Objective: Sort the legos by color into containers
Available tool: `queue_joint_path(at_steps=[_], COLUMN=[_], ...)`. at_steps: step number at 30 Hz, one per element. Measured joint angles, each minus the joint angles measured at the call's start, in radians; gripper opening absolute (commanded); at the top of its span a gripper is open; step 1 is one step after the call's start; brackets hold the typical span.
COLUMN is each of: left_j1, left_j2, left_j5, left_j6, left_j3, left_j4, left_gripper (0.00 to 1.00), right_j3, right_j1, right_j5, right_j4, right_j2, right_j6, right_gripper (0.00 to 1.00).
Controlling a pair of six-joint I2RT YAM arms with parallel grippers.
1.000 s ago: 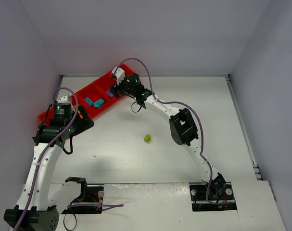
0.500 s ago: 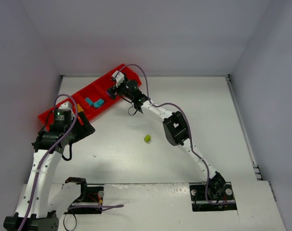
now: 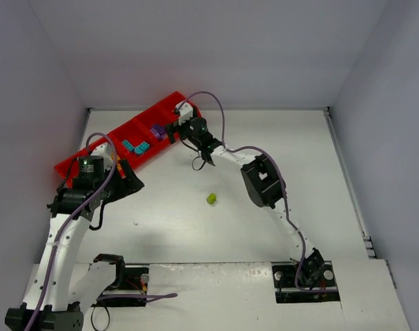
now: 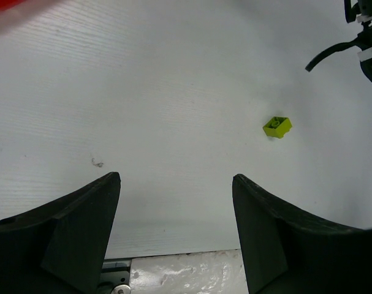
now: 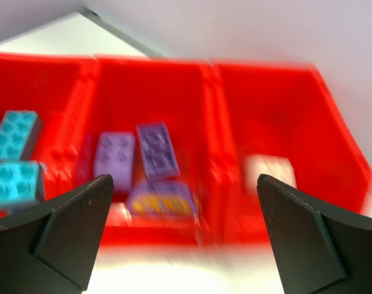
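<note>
From above, you see the red tray (image 3: 169, 105) lying slantwise at the far left of the table (image 3: 299, 172). Its middle compartments hold teal bricks (image 3: 135, 146) and purple bricks (image 3: 157, 130). One lime green brick (image 3: 211, 198) lies alone on the table, well apart from the tray. Your right gripper (image 3: 173, 129) hangs over the tray beside the purple bricks. Your left gripper (image 3: 126, 183) sits just beside the tray's near long edge. This view is too small to show how either pair of jaws stands.

In your left wrist view, the left gripper (image 4: 175, 180) has its jaws wide apart with only bare table between them. The lime green brick (image 4: 277, 127) lies ahead and to the right, outside the gap and touching nothing. A sliver of the red tray (image 4: 8, 5) shows in the top left corner.

Your right wrist view is blurred. The right gripper (image 5: 184, 177) also has its jaws spread wide and holds nothing. Below it, the teal bricks (image 5: 13, 131) lie in the left compartment and the purple bricks (image 5: 157, 150) in the middle one. A white brick (image 5: 268, 171) lies in the compartment to the right.
</note>
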Motion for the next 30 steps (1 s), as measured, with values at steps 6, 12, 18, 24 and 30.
queue_joint_path(at_steps=[6, 12, 18, 24, 30], left_j1=[-0.093, -0.285, -0.48, -0.615, -0.631], left_j2=[0.071, 0.182, 0.402, 0.669, 0.9], left_j5=[0.039, 0.024, -0.011, -0.032, -0.029], left_j6=[0.024, 0.037, 0.085, 0.15, 0.182], left_j3=[0.0, 0.003, 0.082, 0.246, 0.37], left_j4=[0.094, 0.2, 0.296, 0.364, 0.381], left_gripper=[0.67, 0.67, 0.67, 0.67, 0.63], right_j3=[-0.31, -0.533, -0.757, -0.96, -1.065], right_j1=[-0.1, -0.233, -0.312, -0.424, -0.482], right_j5=[0.045, 0.109, 0.165, 0.2, 0.229], right_j4=[-0.041, -0.152, -0.312, -0.477, -0.594], right_j2=[-0.28, -0.59, -0.865, -1.086, -1.291], right_j6=[0.098, 0.167, 0.232, 0.298, 0.367], right_gripper=[1.0, 1.0, 1.0, 0.99, 0.99])
